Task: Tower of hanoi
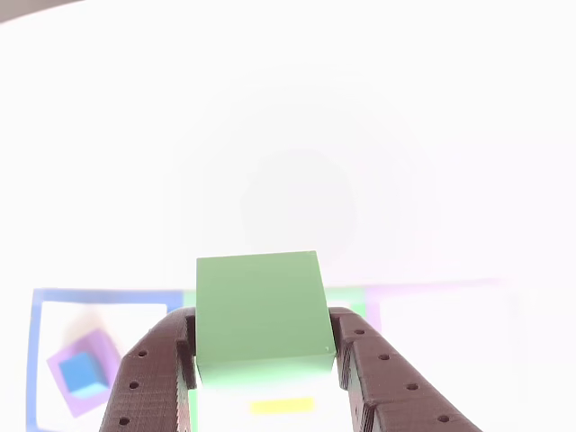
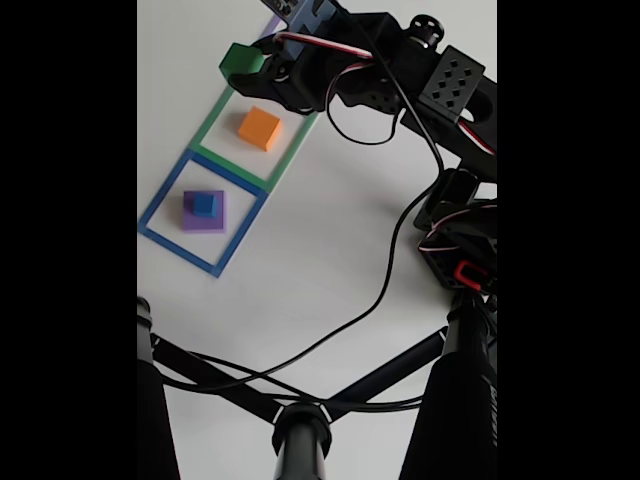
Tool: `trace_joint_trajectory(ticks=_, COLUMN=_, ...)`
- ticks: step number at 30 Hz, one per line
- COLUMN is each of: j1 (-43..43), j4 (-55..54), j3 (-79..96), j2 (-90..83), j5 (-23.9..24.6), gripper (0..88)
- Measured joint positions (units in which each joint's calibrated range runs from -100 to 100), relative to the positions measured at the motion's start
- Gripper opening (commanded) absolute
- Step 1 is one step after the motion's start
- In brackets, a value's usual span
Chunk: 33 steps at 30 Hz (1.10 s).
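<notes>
My gripper is shut on a green cube, with a dark finger on each side of it. In the fixed view the gripper holds the green cube in the air over the far edge of the green outline. The orange block lies inside that outline; from the other view it shows as a washed-out yellowish strip beneath the cube. The small blue cube sits on the purple slab within the blue outline, and both show at lower left, cube on slab.
Three flat square outlines lie in a row on the white table: blue, green, purple. The arm and its cable cross the right side. Black stand legs span the near edge.
</notes>
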State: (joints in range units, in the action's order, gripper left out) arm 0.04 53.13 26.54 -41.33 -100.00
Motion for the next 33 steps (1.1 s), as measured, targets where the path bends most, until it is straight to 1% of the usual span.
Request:
trace_joint_trajectory(ticks=2, j1=0.0, j4=10.2, j3=-11.0, j2=0.7, j5=0.0, gripper=4.6)
trace_joint_trajectory(ticks=5, j1=0.6, j4=22.6, j3=-25.3, j2=2.9, j5=0.0, gripper=4.4)
trace_joint_trajectory(ticks=7, j1=2.4, j4=28.6, j3=-33.1, j2=4.4, j5=0.0, gripper=4.3)
trace_joint_trajectory(ticks=10, j1=4.9, j4=33.8, j3=-40.5, j2=5.7, j5=0.0, gripper=4.3)
trace_joint_trajectory(ticks=16, j1=10.7, j4=36.5, j3=-43.1, j2=5.9, j5=0.0, gripper=4.2)
trace_joint_trajectory(ticks=27, j1=20.4, j4=38.0, j3=-43.1, j2=5.9, j5=0.0, gripper=4.2)
trace_joint_trajectory(ticks=30, j1=22.8, j4=37.8, j3=-40.6, j2=5.7, j5=0.0, gripper=4.3)
trace_joint_trajectory(ticks=33, j1=24.7, j4=33.2, j3=-32.6, j2=3.5, j5=0.0, gripper=4.5)
